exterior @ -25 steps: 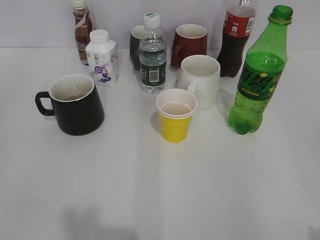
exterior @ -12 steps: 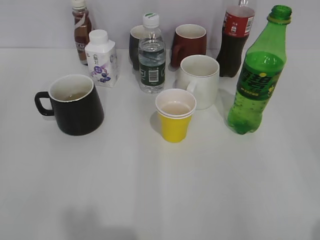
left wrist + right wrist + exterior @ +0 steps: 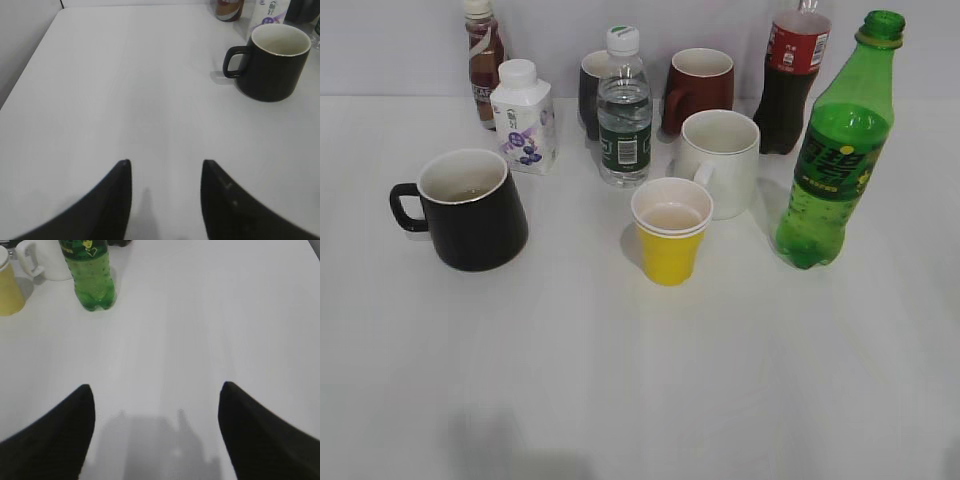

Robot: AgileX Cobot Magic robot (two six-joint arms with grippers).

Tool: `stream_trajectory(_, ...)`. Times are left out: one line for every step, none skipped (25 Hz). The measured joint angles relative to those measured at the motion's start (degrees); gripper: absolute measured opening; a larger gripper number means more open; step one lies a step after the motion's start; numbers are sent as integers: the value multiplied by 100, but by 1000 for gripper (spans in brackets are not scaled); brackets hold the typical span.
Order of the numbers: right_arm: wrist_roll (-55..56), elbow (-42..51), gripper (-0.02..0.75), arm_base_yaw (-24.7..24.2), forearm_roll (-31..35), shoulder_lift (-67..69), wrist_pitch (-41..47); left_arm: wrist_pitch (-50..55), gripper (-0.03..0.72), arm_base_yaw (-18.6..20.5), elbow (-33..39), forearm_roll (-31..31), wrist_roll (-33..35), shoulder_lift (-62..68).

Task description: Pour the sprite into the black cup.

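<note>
The sprite point(image 3: 835, 150), a tall green bottle with a green cap, stands upright at the right of the table; its lower part shows in the right wrist view point(image 3: 91, 275). The black cup point(image 3: 472, 208) stands at the left with its handle pointing left, and shows in the left wrist view point(image 3: 272, 61). My left gripper point(image 3: 166, 165) is open and empty above bare table, near and to the left of the cup. My right gripper point(image 3: 156, 388) is open wide and empty, well short of the sprite. Neither gripper shows in the exterior view.
A yellow paper cup point(image 3: 671, 230) and a white mug point(image 3: 720, 160) stand mid-table. Behind them are a clear water bottle point(image 3: 624, 110), a white carton point(image 3: 524, 118), a brown drink bottle point(image 3: 484, 62), a dark mug point(image 3: 592, 90), a dark red mug point(image 3: 698, 88) and a cola bottle point(image 3: 790, 80).
</note>
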Motion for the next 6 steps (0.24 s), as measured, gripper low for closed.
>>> stream_trajectory(0, 0, 575, 0, -2, 0, 0, 0, 347, 0, 0, 0, 0, 0)
stream_trajectory(0, 0, 575, 0, -2, 0, 0, 0, 344, 0, 0, 0, 0, 0)
stream_trajectory(0, 0, 575, 0, -2, 0, 0, 0, 341, 0, 0, 0, 0, 0)
stream_trajectory(0, 0, 575, 0, -2, 0, 0, 0, 337, 0, 0, 0, 0, 0)
stream_trajectory(0, 0, 575, 0, -2, 0, -4, 0, 334, 0, 0, 0, 0, 0)
stream_trajectory(0, 0, 575, 0, -2, 0, -4, 0, 330, 0, 0, 0, 0, 0)
